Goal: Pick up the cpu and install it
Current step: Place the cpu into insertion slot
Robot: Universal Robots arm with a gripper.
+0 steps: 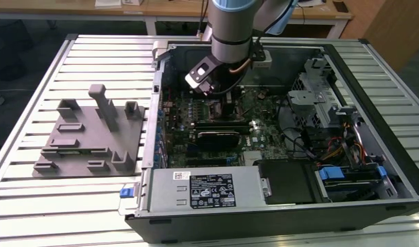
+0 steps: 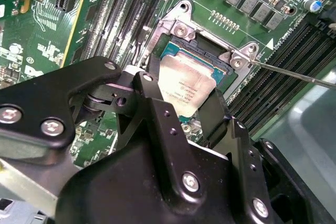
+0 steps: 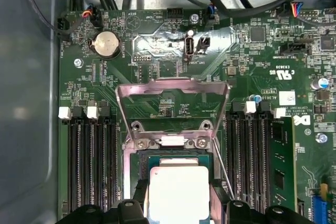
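Note:
The cpu (image 2: 187, 80) is a flat square chip with a silvery top plate. It lies level in the open socket (image 2: 173, 51) on the green motherboard. In both wrist views my gripper (image 2: 185, 94) has its two black fingers (image 2: 157, 111) pressed against opposite sides of the chip, shut on it. In the first wrist view the cpu (image 3: 178, 182) shows bright between the fingers of the gripper (image 3: 178, 191), just below the raised metal load plate (image 3: 173, 90). In the exterior view the gripper (image 1: 220, 100) reaches down into the computer case (image 1: 374, 170) over the board's upper middle.
The socket's thin lever rod (image 2: 294, 74) sticks out sideways. Memory slots (image 3: 92, 166) flank the socket on both sides. A black finned block (image 1: 222, 136) sits close below the gripper. A grey moulded fixture (image 1: 86, 136) stands on the slatted table at the exterior view's left. Cables (image 1: 333, 141) crowd the right.

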